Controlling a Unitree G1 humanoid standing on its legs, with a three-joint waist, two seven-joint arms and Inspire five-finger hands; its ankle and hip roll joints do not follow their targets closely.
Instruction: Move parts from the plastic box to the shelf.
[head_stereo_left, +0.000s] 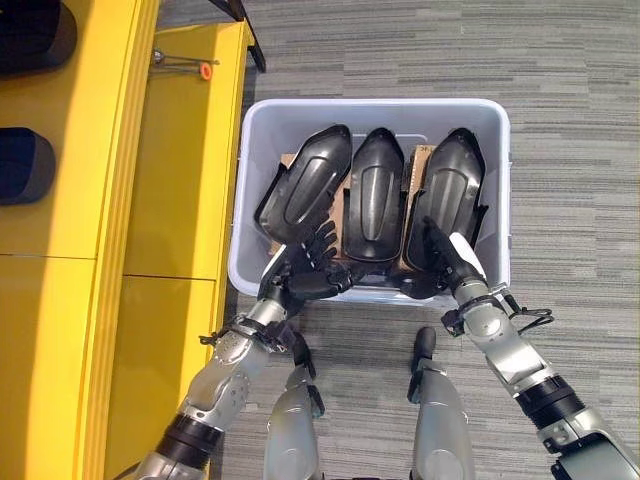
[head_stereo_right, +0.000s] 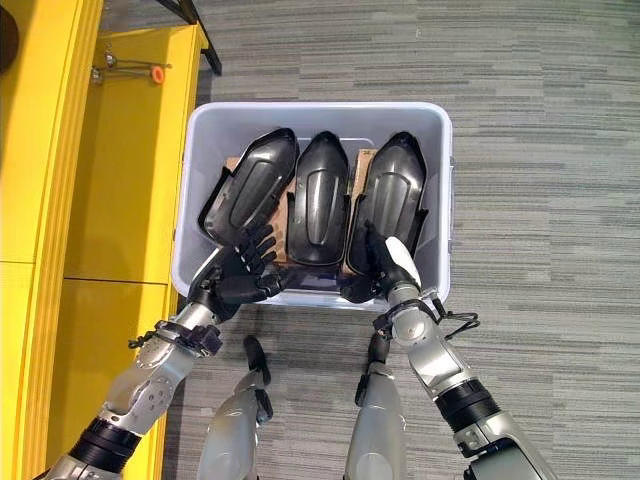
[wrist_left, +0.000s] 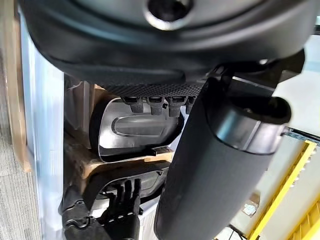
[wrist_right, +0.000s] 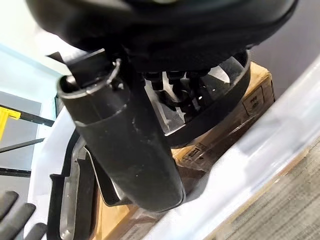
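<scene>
Carpet (head_stereo_left: 560, 150) lay under the box (head_stereo_left: 495, 180) beside a yellow shelf (head_stereo_left: 170, 200); left hand (head_stereo_left: 300, 275) and right hand (head_stereo_left: 450, 262) reached in, grips unclear.

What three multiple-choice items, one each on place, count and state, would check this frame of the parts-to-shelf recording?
1. Where does the yellow shelf stand relative to the plastic box?
A. On the robot's left
B. On the robot's right
C. Inside it

2. How many black parts lie in the box?
A. One
B. Three
C. Five

3. What is the state of the left part?
A. Already on the shelf
B. Still in the box, tilted against the others
C. Lying on the carpet

Answers:
1 A, the shelf fills the left side of both eye views.
2 B, left, middle part and right part sit side by side.
3 B, it leans in the box, with the left robot hand and right robot hand at the near wall.
</scene>
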